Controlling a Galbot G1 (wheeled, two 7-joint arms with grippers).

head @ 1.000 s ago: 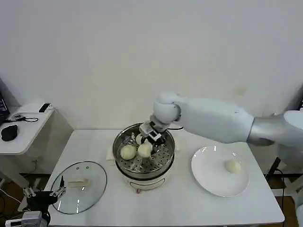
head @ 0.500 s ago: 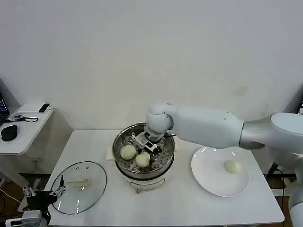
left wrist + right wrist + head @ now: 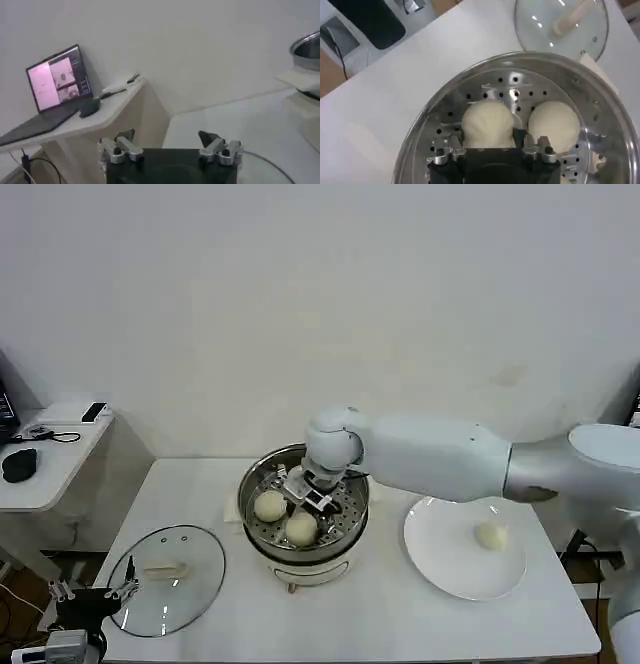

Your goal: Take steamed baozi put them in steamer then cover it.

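Head view: bright, even, diffuse light; soft faint shadows under the steamer [image 3: 303, 524] and plate [image 3: 465, 546]. Small glare spots on the cover [image 3: 167, 577]. Left wrist view: hazy, low contrast, near foreground soft. Right wrist view: sharp, bright reflections along the steamer rim.

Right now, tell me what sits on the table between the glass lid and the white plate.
The steamer, holding buns, with the right tool lowered inside it. The head view shows the lid, steamer and plate in a row.
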